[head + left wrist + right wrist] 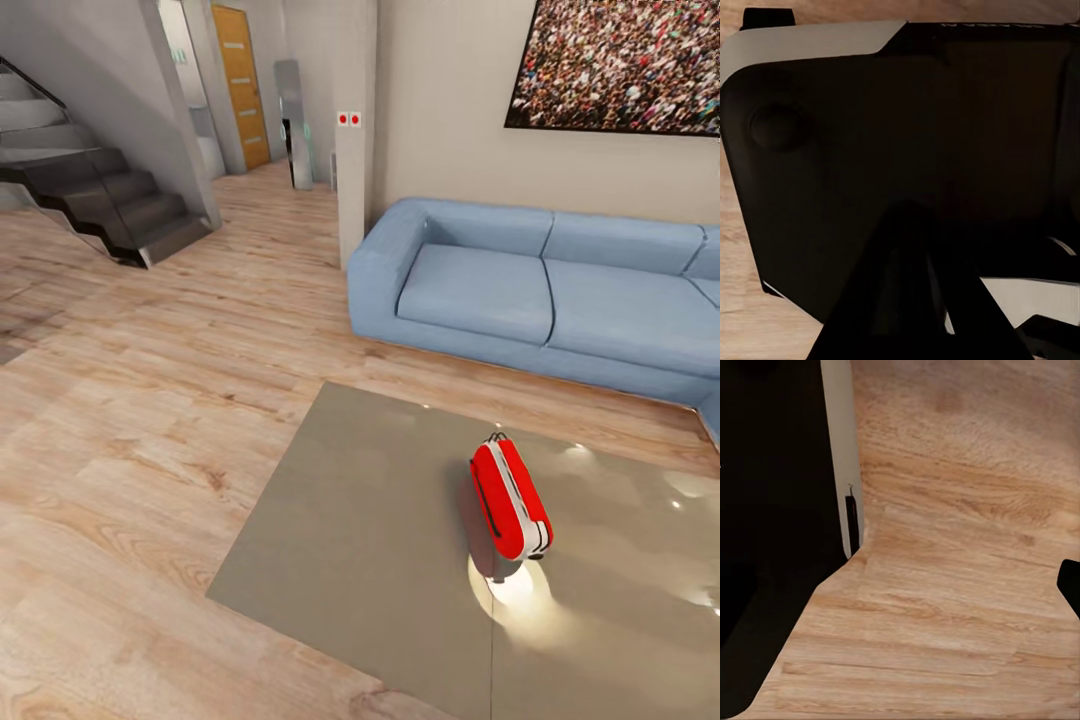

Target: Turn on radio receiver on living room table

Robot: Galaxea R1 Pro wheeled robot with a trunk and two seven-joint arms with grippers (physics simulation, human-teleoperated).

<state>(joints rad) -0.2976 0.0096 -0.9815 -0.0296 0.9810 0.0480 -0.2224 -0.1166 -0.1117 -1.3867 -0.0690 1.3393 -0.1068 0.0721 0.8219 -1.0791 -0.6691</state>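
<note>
The red radio receiver (pixel 510 497) with white stripes lies on the glossy grey table (pixel 360 530), a bit right of the table's middle, in the head view. Its white end points toward the near side and a black strap runs along its left side. A bright reflection sits on the tabletop just in front of it. The living room has a light wood plank floor (pixel 150 400). In the left wrist view a dark finger-like shape (pixel 907 292) hangs before the robot's dark body. A dark tip (pixel 1069 585) pokes in at the edge of the right wrist view, above the wood floor.
A blue sofa (pixel 530 295) stands behind the table under a large crowd picture (pixel 625 65). Dark stairs (pixel 95 195) rise at the far left, with a hallway and an orange door (pixel 243 85) beyond. The robot's dark base (pixel 772 510) borders the floor in the right wrist view.
</note>
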